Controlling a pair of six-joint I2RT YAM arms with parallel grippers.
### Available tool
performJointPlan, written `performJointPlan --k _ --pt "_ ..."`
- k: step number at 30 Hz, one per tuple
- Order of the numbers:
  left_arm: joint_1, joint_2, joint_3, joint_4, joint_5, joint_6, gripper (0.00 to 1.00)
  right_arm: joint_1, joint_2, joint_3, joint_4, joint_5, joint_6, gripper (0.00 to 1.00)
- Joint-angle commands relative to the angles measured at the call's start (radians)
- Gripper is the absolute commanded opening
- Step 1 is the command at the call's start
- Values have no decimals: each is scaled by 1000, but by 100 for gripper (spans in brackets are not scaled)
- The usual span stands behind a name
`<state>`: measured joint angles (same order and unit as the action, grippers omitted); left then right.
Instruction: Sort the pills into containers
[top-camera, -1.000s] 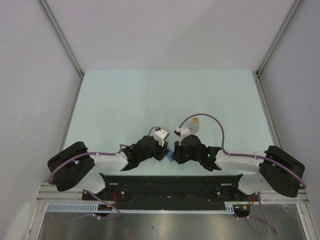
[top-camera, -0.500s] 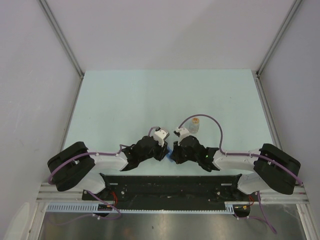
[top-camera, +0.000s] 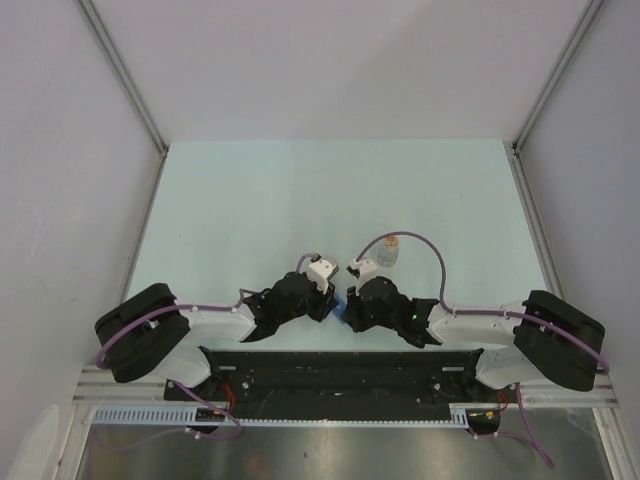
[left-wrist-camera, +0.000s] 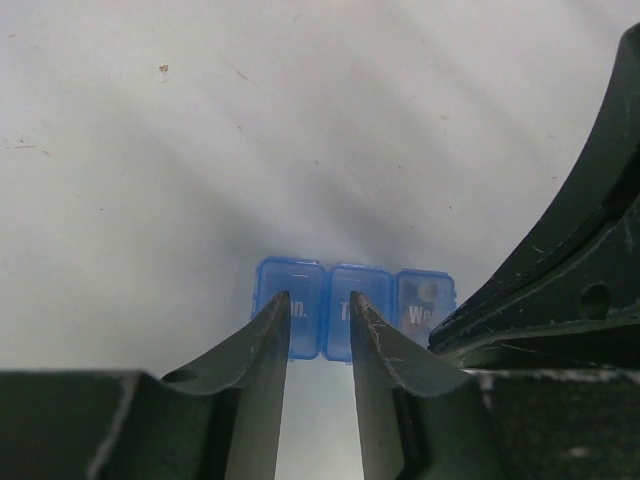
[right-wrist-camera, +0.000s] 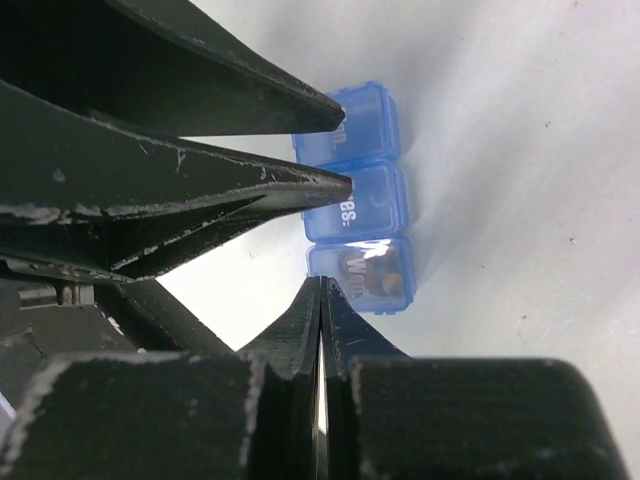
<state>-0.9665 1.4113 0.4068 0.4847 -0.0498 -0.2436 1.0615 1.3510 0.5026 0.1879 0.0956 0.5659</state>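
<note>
In the left wrist view, lower centre, the left gripper (left-wrist-camera: 318, 300) stands parted and holds nothing. Both fingertips reach past the near edge, over the lids of the blue pill box (left-wrist-camera: 376, 288). The right gripper (right-wrist-camera: 320, 284), clenched empty, meets the end compartment, which contains a brown pill (right-wrist-camera: 372, 270).

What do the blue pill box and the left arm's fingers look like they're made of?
Pill box: likely translucent blue plastic, glossy; dark contents show through one end lid. Left fingers: seemingly hard black plastic, matte, with pale scuffs along the edges; possibly coated metal.
</note>
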Motion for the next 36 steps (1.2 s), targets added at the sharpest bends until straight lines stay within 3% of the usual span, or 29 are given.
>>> performJointPlan --k 1,22,29,36 --pt "-11 20 -22 -84 -5 3 35 9 -18 -30 -88 53 8 0" --pt "-11 23 -13 -89 -5 7 35 28 100 -81 -51 88 52 0" --pt "-11 31 -13 -90 -2 4 35 46 51 -90 -77 121 63 0" --pt "-11 28 -5 -90 -4 4 35 43 -99 -87 -87 86 40 0"
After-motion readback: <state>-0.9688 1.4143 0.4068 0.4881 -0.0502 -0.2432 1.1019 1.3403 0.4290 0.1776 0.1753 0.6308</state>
